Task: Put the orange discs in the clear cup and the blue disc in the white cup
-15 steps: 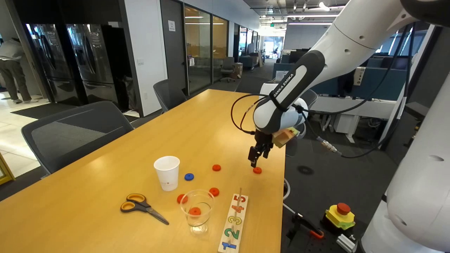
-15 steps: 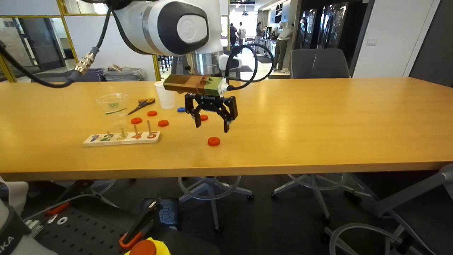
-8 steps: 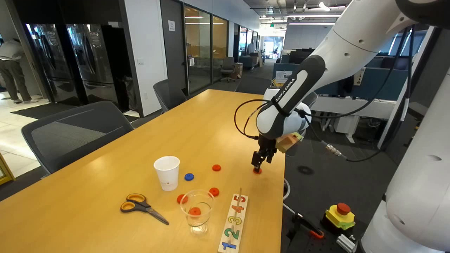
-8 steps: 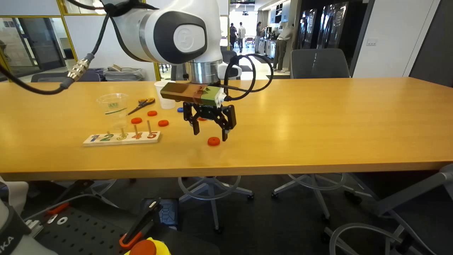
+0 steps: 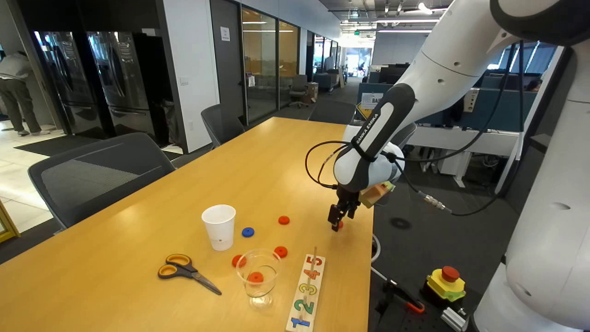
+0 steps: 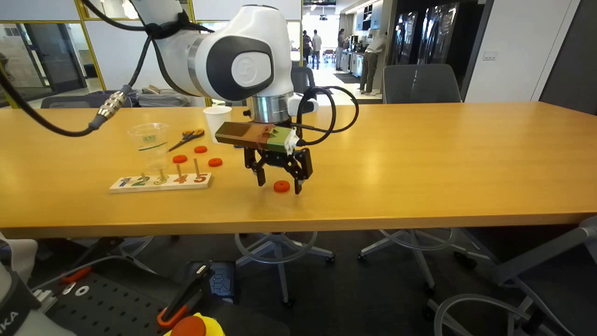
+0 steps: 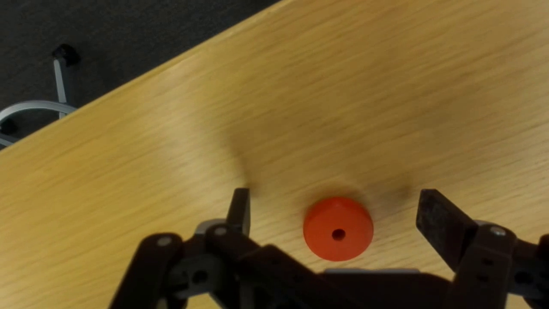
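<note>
the spread black hand (image 6: 280, 188) straddles a flat round orange-red disc (image 7: 338, 222) near the long edge of the wood-grained surface (image 6: 443, 163), so this apparent pickup next needs squeezing, then lifting.

Orange discs (image 5: 280, 252), blue disc (image 5: 248, 232), white cup (image 5: 219, 229), black fingers (image 7: 438, 225), tan table (image 7: 326, 107) (grain-streaked).

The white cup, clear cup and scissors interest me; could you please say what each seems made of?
The white cup: probably paper, being opaque and matt, though plastic is possible.
The clear cup: glossy, see-through and thin-rimmed, likely plastic, possibly glass.
The scissors: dull grey blades, likely metal; black and orange handles, likely plastic by their colouring.
</note>
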Tool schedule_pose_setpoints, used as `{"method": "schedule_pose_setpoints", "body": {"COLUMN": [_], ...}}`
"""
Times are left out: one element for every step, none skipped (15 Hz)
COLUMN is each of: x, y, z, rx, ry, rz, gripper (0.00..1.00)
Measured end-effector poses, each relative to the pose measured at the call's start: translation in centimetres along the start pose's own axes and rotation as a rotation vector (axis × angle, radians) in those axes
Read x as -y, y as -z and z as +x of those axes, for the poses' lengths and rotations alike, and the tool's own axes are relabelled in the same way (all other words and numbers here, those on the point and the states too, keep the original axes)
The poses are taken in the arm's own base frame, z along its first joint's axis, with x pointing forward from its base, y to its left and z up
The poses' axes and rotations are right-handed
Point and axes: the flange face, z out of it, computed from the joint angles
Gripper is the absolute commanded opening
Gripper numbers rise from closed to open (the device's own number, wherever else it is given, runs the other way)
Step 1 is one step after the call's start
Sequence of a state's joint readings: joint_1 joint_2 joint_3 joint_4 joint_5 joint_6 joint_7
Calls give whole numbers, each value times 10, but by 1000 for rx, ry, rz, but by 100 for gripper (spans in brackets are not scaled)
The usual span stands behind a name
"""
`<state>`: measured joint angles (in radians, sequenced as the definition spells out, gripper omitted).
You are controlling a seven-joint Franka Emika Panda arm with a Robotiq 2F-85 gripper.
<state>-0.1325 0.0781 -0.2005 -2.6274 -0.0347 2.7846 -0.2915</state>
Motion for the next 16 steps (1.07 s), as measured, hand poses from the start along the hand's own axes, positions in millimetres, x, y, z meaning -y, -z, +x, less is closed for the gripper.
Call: {"method": "schedule_pose_setpoints", "body": {"x": [0, 0, 0, 0, 0, 0, -1, -2, -3, -5, -6, -7, -8, -9, -10, -10], "y": [-3, -5, -6, -6, -6, -5, -4, -4, -3, -2, -1, -1, -1, 0, 0, 0], "z": [0, 1, 1, 2, 3, 4, 5, 6, 7, 8, 9, 9, 9, 10, 10, 11], "rx": [3, 3, 3, 2, -2, -7, -11, -15, -19, -23, -25, -27, -29, -31, -33, -33], "ry": [-1, -6, -14, -25, -37, -47, -57, -65, -73, -79, -84, -89, -94, -99, -103, -105], "rz": [0, 2, 6, 12, 19, 24, 30, 34, 37, 39, 40, 42, 44, 47, 49, 49], "gripper": [100, 100, 100, 100, 100, 100, 100, 100, 100, 75, 74, 65, 58, 51, 42, 35]}}
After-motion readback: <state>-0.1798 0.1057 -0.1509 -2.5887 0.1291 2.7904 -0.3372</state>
